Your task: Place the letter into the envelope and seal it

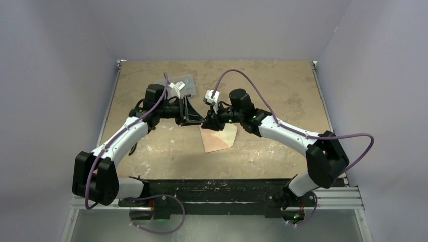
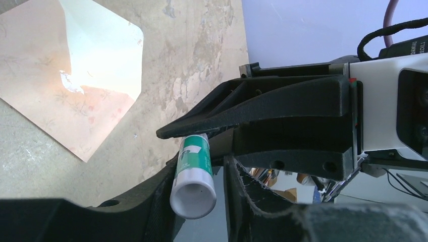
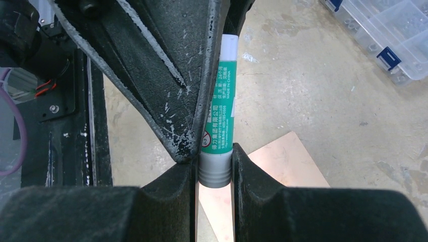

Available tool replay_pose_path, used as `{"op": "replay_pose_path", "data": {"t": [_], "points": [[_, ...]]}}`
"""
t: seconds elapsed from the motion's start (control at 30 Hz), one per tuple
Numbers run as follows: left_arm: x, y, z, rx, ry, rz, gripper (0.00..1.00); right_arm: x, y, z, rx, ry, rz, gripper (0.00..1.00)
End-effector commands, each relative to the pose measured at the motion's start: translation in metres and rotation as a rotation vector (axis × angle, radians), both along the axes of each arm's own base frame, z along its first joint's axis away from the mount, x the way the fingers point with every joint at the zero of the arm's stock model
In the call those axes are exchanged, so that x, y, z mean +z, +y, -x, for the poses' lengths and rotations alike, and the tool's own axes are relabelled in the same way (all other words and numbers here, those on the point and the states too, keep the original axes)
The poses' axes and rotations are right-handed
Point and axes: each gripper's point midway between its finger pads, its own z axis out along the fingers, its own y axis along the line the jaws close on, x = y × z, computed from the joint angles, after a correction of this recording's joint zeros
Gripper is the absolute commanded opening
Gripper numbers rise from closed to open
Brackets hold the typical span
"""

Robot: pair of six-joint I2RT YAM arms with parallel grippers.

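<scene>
While our left gripper [image 2: 177, 151] is still part open around the glue stick's white end and our right gripper [image 3: 214, 169] pinches its grey end, the envelope [image 1: 218, 137] lies flap-open below both; we see no separate letter. A skewed pull could let the stick slip and fall onto it.

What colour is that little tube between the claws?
Glue stick: green and white, grey ribbed end; clearest in right wrist view.
</scene>
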Motion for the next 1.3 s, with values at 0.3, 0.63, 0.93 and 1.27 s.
{"op": "replay_pose_path", "data": {"t": [0.3,0.63,0.93,1.27], "points": [[-0.001,0.005,-0.004,0.022,0.004,0.007,0.39,0.008,0.001,0.011,0.083,-0.04,-0.007,0.0],[0.006,0.005,0.0,0.026,-0.02,0.037,0.0,0.012,0.003,0.014,0.088,-0.018,-0.027,0.0],[0.05,0.006,-0.03,0.13,-0.213,0.087,0.0,0.065,-0.02,0.018,-0.101,0.143,-0.309,0.8],[0.131,0.0,-0.05,0.158,-0.489,0.26,0.0,0.125,-0.061,0.011,-0.336,0.776,-0.887,0.82]]}}
